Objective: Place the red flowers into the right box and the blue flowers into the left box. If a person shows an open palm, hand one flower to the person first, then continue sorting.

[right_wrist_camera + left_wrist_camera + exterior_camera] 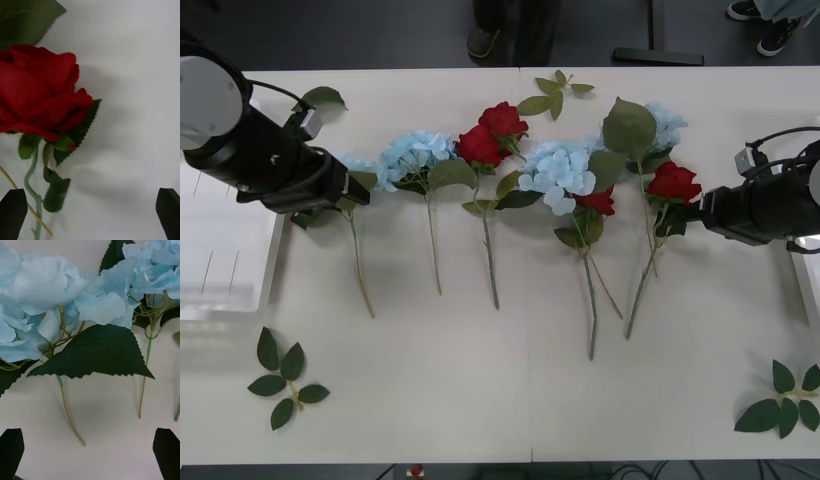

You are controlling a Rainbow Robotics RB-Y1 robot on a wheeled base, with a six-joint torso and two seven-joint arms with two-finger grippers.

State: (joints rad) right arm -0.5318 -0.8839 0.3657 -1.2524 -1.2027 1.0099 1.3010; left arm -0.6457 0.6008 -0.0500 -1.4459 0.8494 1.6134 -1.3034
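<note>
Left hand (90, 455) spread open, low over the counter (480, 380) beside the leftmost blue flower (41, 307). Right hand (90, 213) open too, fingers (168, 212) apart before the rightmost red rose (673, 183). Remaining flowers lying in a row between; left box (230, 300) at counter's left edge.
</note>
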